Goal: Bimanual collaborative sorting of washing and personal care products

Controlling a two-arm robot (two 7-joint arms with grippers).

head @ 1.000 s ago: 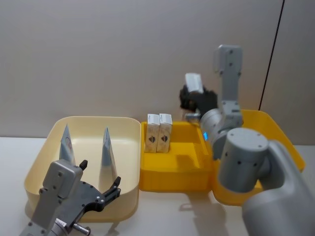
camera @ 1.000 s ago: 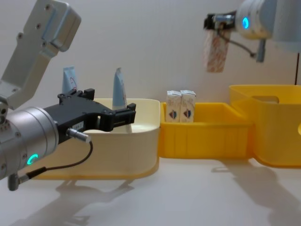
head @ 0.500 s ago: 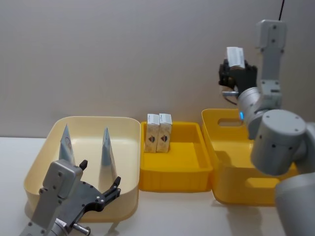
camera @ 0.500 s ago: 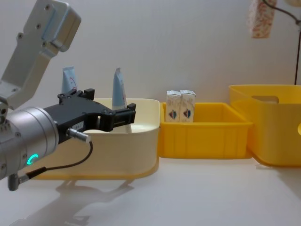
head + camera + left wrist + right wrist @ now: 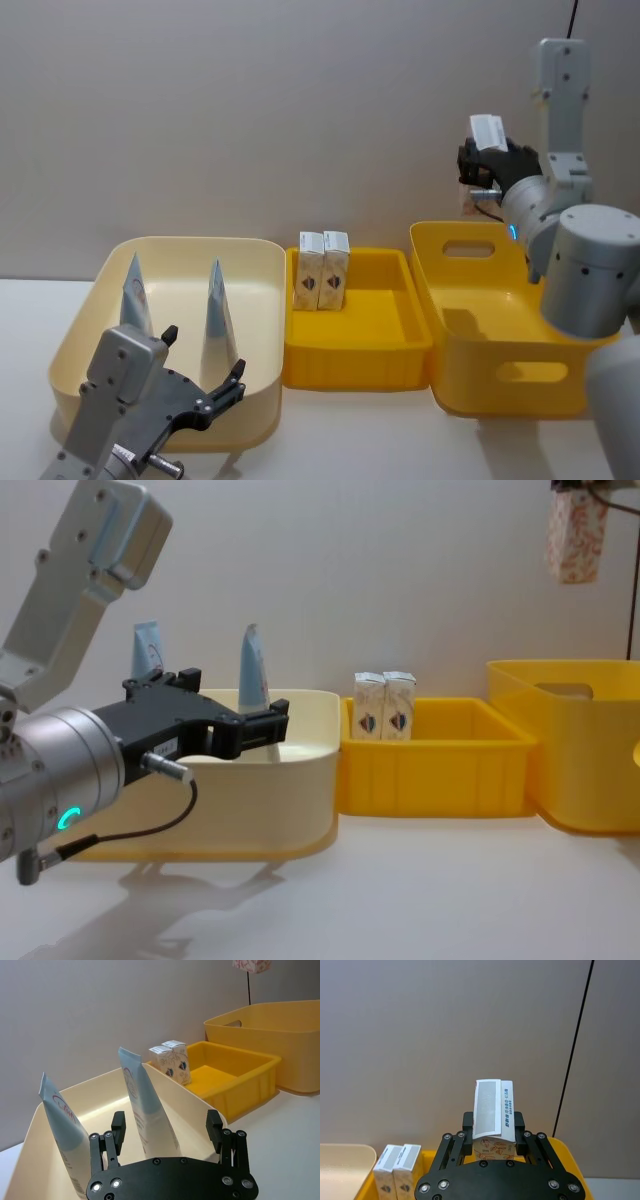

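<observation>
The left gripper (image 5: 166, 1120) hangs low at the near rim of the cream bin (image 5: 255, 250), spread wide and empty. Inside that bin a left tube (image 5: 134, 295) and a right tube (image 5: 217, 300) stand upright, crimped ends up. In the yellow tray (image 5: 350, 365) just beside it, a pair of cartons (image 5: 322, 270) stands side by side at the far left corner. The right gripper (image 5: 493, 1127) hangs high above the big yellow bin (image 5: 500, 370), clamped on a third carton (image 5: 492, 1107).

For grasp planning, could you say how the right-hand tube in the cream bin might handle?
The tube stands upright, tall and slim, so it likely tips if pushed. Its flat crimped top probably flexes when squeezed.
</observation>
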